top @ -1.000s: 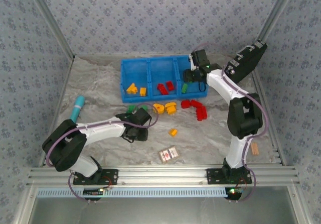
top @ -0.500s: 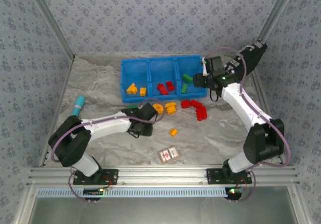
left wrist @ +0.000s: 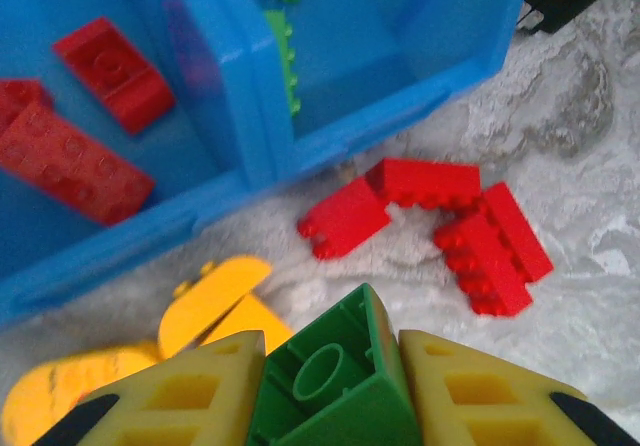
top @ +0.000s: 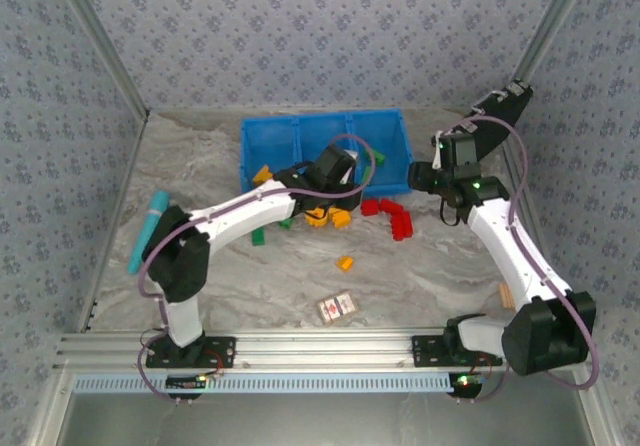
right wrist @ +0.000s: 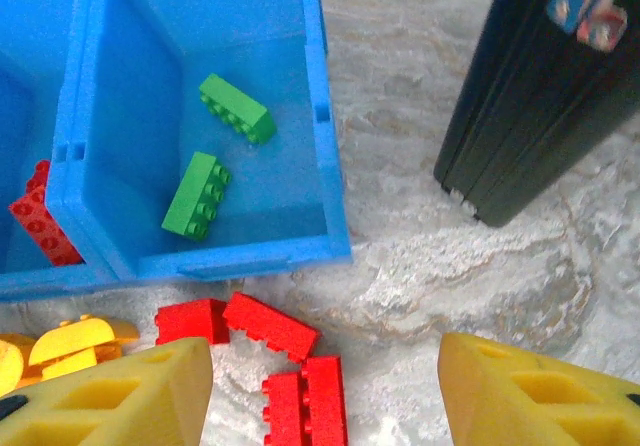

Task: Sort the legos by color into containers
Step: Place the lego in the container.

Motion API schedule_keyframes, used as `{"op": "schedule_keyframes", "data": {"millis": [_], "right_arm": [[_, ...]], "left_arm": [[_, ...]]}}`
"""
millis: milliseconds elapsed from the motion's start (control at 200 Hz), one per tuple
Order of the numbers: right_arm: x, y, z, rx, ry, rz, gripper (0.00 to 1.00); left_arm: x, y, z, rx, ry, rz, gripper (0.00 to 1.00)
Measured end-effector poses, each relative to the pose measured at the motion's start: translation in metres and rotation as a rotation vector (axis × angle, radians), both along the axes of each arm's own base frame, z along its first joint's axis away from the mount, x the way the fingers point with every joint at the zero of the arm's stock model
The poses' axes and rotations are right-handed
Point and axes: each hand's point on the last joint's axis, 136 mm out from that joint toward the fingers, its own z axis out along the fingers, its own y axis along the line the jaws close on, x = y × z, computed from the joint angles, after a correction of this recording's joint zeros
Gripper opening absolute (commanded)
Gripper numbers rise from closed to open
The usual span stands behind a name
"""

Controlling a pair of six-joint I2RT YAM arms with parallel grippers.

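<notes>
My left gripper [top: 337, 169] [left wrist: 331, 364] is shut on a green lego [left wrist: 335, 391], held above the front edge of the blue container [top: 320, 119] [left wrist: 236, 86] [right wrist: 318, 116]. Two green legos [right wrist: 235, 108] [right wrist: 197, 196] lie in its right compartment, red ones [left wrist: 112, 61] in the middle one. My right gripper [top: 421, 178] [right wrist: 325, 386] stands open to the right of the bin, over loose red legos [top: 392, 216] [left wrist: 432, 186] [right wrist: 270, 326] on the table. Orange-yellow legos [top: 330, 216] [left wrist: 215, 291] and a single one [top: 345, 263] lie in front of the bin, a green one [top: 258, 236] to their left.
A black device [top: 490, 121] [right wrist: 540, 96] leans at the back right, close to my right arm. A teal cylinder [top: 148, 228] lies at the left. A red-and-white card box [top: 337, 307] sits near the front edge, and walls close the table on three sides.
My left gripper closed on a green lego at the left and carried it up and right to the bin's front. My right gripper drew back from the right compartment toward the right.
</notes>
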Motion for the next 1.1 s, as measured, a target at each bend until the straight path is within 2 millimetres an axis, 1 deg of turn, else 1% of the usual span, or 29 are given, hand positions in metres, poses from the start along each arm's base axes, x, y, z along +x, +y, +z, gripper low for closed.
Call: {"op": "schedule_keyframes", "data": {"millis": [115, 250, 330, 425, 580, 650, 805, 860, 975, 1100], "right_arm": [[-0.008, 0.006, -0.020, 0.045, 0.045, 0.009, 0.63], [-0.021, 0.009, -0.046, 0.074, 0.105, 0.018, 0.63], [-0.027, 0.011, -0.057, 0.091, 0.131, 0.016, 0.63], [-0.034, 0.013, -0.070, 0.110, 0.160, 0.019, 0.63], [-0.047, 0.019, -0.089, 0.144, 0.196, 0.029, 0.63], [-0.051, 0.024, -0.094, 0.155, 0.205, 0.040, 0.62], [-0.066, 0.041, -0.103, 0.183, 0.226, 0.086, 0.63], [-0.075, 0.051, -0.104, 0.194, 0.235, 0.121, 0.64], [-0.097, 0.074, -0.102, 0.202, 0.250, 0.215, 0.64], [-0.124, 0.099, -0.098, 0.215, 0.253, 0.316, 0.64]], "left_arm": [[0.017, -0.021, -0.011, 0.000, -0.021, -0.008, 0.27], [0.032, -0.039, -0.021, 0.000, -0.036, -0.009, 0.27], [0.041, -0.051, -0.019, -0.013, -0.055, -0.011, 0.27], [0.053, -0.067, -0.009, -0.043, -0.081, -0.011, 0.27], [0.067, -0.084, 0.001, -0.075, -0.115, -0.015, 0.34], [0.075, -0.090, 0.002, -0.078, -0.132, -0.009, 0.36], [0.088, -0.098, -0.006, -0.046, -0.158, -0.003, 0.40], [0.092, -0.100, -0.011, -0.030, -0.158, -0.005, 0.41], [0.098, -0.104, -0.015, -0.005, -0.172, -0.011, 0.46], [0.105, -0.109, -0.015, 0.008, -0.183, -0.015, 0.46]]}}
